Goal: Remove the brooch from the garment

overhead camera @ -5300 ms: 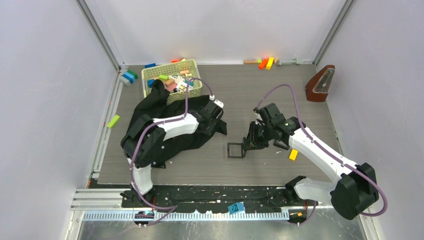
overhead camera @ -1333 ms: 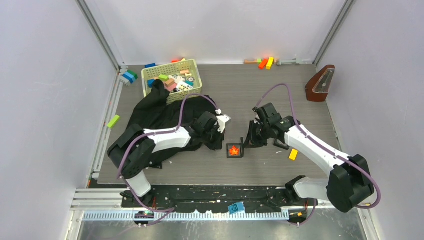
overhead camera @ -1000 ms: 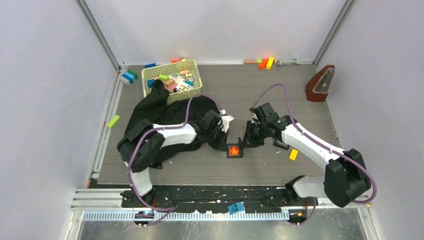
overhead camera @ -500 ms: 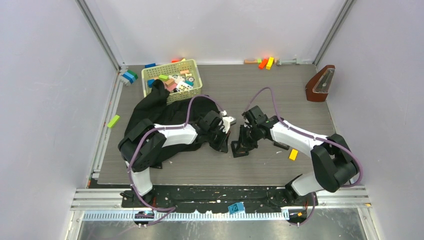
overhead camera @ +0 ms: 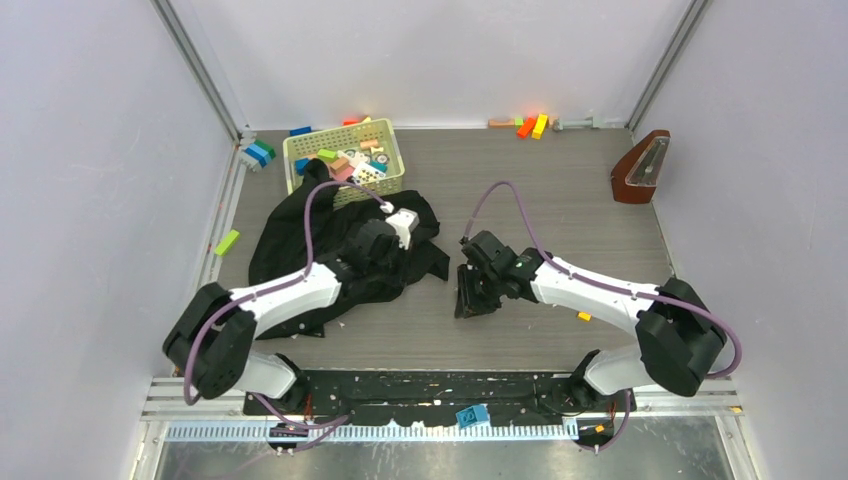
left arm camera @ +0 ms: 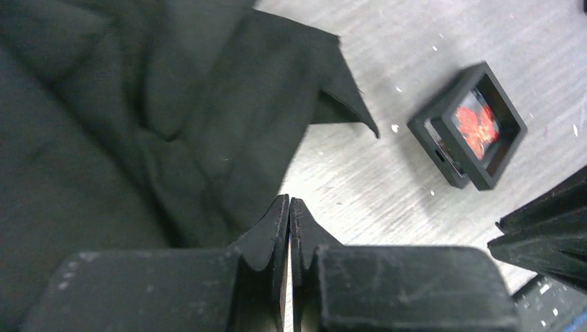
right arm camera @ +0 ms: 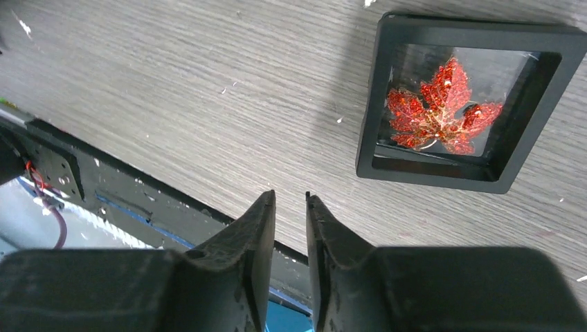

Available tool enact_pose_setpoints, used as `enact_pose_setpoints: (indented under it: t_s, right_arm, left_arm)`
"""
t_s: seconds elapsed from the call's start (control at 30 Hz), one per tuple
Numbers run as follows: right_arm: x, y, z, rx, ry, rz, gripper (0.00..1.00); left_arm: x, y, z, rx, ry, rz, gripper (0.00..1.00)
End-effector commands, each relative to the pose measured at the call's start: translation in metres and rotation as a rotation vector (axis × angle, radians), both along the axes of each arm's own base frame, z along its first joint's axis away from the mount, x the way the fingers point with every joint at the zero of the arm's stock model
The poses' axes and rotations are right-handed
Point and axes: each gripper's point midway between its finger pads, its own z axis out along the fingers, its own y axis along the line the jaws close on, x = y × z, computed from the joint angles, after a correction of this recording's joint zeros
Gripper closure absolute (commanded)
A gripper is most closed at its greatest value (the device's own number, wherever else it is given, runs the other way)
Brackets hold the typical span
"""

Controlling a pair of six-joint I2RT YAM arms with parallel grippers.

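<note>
The brooch (right arm camera: pixel 443 114) is a red-orange maple leaf lying inside a small square black frame (right arm camera: pixel 387 169) on the table, apart from the garment. It also shows in the left wrist view (left arm camera: pixel 477 124). The black garment (overhead camera: pixel 310 225) lies crumpled at left, its corner (left arm camera: pixel 346 97) near the frame. My left gripper (overhead camera: pixel 405 245) hovers over the garment's right edge, its fingertips (left arm camera: pixel 280 207) shut and empty. My right gripper (overhead camera: pixel 470 290) hangs over the frame and hides the brooch in the top view. Its fingers (right arm camera: pixel 259 214) stand a narrow gap apart, empty.
A yellow-green basket (overhead camera: pixel 297 150) of toy blocks stands behind the garment. A brown metronome (overhead camera: pixel 640 168) is at the back right. Loose blocks lie at the back wall (overhead camera: pixel 530 125). A green block (overhead camera: pixel 227 242) lies at left, an orange one (overhead camera: pixel 583 316) by the right arm.
My left gripper has drawn back left over the garment. My right gripper has moved left over the frame, covering the brooch that showed in the top view a second ago.
</note>
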Motion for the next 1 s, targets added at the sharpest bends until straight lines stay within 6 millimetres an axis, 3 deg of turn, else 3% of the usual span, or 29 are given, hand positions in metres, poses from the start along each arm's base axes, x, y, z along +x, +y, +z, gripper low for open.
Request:
enact_pose_setpoints:
  t_s: [0.0,0.27,0.37,0.47,0.6,0.7,0.77,0.9,0.97]
  right_arm:
    - [0.014,0.013,0.003,-0.008,-0.088,-0.062,0.68]
    - [0.019,0.019,-0.019,-0.095,-0.130,-0.085,0.62]
    - [0.025,0.013,-0.028,-0.145,-0.142,-0.094,0.62]
    - [0.038,-0.002,-0.039,-0.192,-0.133,-0.131,0.62]
    - [0.075,-0.047,-0.047,-0.244,-0.119,-0.206,0.62]
    - [0.114,-0.088,-0.044,-0.223,-0.088,-0.300,0.62]
    - [0.131,-0.099,-0.040,-0.205,-0.074,-0.323,0.62]
    - [0.151,-0.086,-0.021,-0.136,-0.098,-0.298,0.59]
    - [0.159,-0.080,0.000,-0.092,-0.155,-0.282,0.56]
  left_arm:
    - [0.025,0.026,0.022,0.012,-0.140,0.175,0.96]
    - [0.027,0.035,0.025,0.023,-0.161,0.213,0.97]
    - [0.027,0.035,0.025,0.023,-0.159,0.210,0.97]
    - [0.027,0.034,0.024,0.026,-0.155,0.209,0.97]
    - [0.027,0.035,0.024,0.030,-0.157,0.210,0.97]
    - [0.027,0.035,0.024,0.030,-0.157,0.210,0.97]
    - [0.027,0.035,0.025,0.029,-0.159,0.211,0.97]
    - [0.028,0.041,0.027,0.042,-0.172,0.228,0.97]
    - [0.030,0.046,0.034,0.047,-0.202,0.241,0.96]
